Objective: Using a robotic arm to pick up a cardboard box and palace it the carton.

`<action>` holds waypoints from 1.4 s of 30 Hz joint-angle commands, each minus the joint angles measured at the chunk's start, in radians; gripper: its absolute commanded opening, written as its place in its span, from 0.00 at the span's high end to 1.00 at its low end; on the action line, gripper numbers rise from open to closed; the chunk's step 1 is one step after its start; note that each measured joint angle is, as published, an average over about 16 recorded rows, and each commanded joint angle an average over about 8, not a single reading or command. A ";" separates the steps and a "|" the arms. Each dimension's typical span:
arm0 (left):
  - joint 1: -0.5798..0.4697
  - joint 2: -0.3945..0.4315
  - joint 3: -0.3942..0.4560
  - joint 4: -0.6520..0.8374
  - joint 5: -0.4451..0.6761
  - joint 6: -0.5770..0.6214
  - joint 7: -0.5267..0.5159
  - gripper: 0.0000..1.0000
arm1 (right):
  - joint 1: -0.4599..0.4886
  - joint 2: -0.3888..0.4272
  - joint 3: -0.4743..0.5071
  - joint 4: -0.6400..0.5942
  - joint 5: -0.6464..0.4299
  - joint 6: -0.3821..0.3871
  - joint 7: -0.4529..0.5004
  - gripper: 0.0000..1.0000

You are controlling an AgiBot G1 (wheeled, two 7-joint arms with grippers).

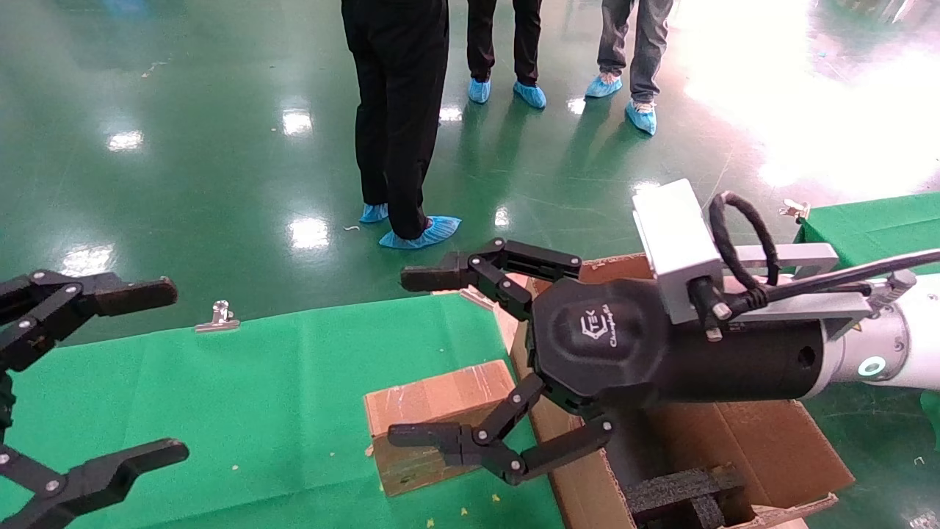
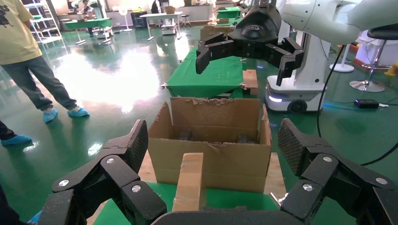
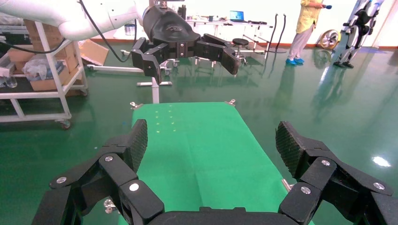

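While both arms hang over the green-clothed counter [image 1: 242, 382], this is how things stand:

Right end effector [image 1: 429, 353]: on the white robotic arm [image 1: 899, 353], fingers spread wide, holding nothing; it hovers above the cardboard box, one finger over the box's near edge, the other reaching out over the counter's far edge.

Left end effector [image 1: 165, 371]: at the counter's left edge, jaws wide apart and empty, well apart from the box.

Cardboard box [image 1: 433, 422]: lying flat on the counter, taped seams up, just beside the carton's left wall.

Carton [image 1: 771, 448]: at the counter's right end, flaps up with ragged edges, black foam inserts [image 1: 683, 496] inside.

Clips [image 1: 217, 317]: metal, pinning the cloth at the counter's far edge.
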 commanded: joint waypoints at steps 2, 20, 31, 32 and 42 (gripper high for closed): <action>0.000 0.000 0.000 0.000 0.000 0.000 0.000 0.00 | 0.000 0.000 0.000 0.000 0.000 0.000 0.000 0.00; 0.000 0.000 0.000 0.000 0.000 0.000 0.000 0.73 | 0.000 0.000 0.000 0.000 0.000 0.000 0.000 0.00; 0.000 0.000 0.000 0.000 0.000 0.000 0.000 1.00 | 0.007 0.002 -0.007 0.001 -0.019 -0.003 -0.001 0.00; 0.000 0.000 0.000 0.000 0.000 0.000 0.000 1.00 | 0.014 0.002 -0.014 0.001 -0.034 -0.006 -0.001 0.00; 0.000 0.000 0.000 0.000 0.000 0.000 0.000 1.00 | 0.205 -0.064 -0.156 -0.068 -0.313 -0.066 0.001 0.00</action>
